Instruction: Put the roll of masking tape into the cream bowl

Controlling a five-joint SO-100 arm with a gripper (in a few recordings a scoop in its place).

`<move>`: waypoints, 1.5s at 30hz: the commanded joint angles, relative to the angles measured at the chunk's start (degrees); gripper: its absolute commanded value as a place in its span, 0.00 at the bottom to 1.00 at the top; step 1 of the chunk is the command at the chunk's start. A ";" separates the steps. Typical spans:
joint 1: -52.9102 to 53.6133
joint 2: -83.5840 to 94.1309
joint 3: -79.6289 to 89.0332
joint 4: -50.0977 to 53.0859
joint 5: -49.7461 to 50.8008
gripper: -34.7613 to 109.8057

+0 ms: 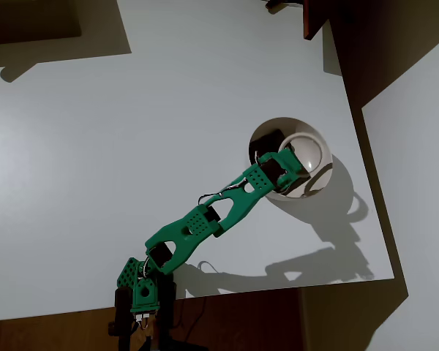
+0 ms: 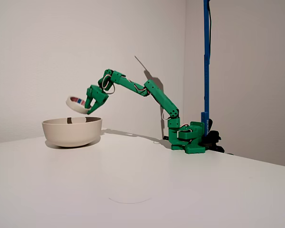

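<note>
**Tape held over the bowl: release it cleanly**

In the fixed view the green arm [image 2: 147,92] reaches out from its base to the left; its jaws [image 2: 89,107] are closed on the roll of masking tape [image 2: 77,104], gripping it by the right side of the ring, so the roll hangs tilted in the air, clear of the cream bowl [image 2: 72,131] and above its opening; the reddish marks on the inner rim face the camera. The overhead view agrees: the tape [image 1: 307,150] sits over the bowl [image 1: 257,139], towards its right-hand wall rather than dead centre.

The step in hand looks like the release; the carrying seems done. To do it well, I would judge that the roll should come a little lower and nearer the bowl's middle before the jaws part; a tilted ring dropped from height near the rim may bounce or roll out onto the table [image 2: 142,190]; open fully, then lift straight up so neither finger catches the ring or nudges the light bowl.
</note>
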 commanded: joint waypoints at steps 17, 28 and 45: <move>0.18 3.60 -6.15 -0.18 6.50 0.36; -6.15 17.93 -6.24 8.70 10.37 0.18; -35.33 44.56 -6.06 30.15 2.64 0.18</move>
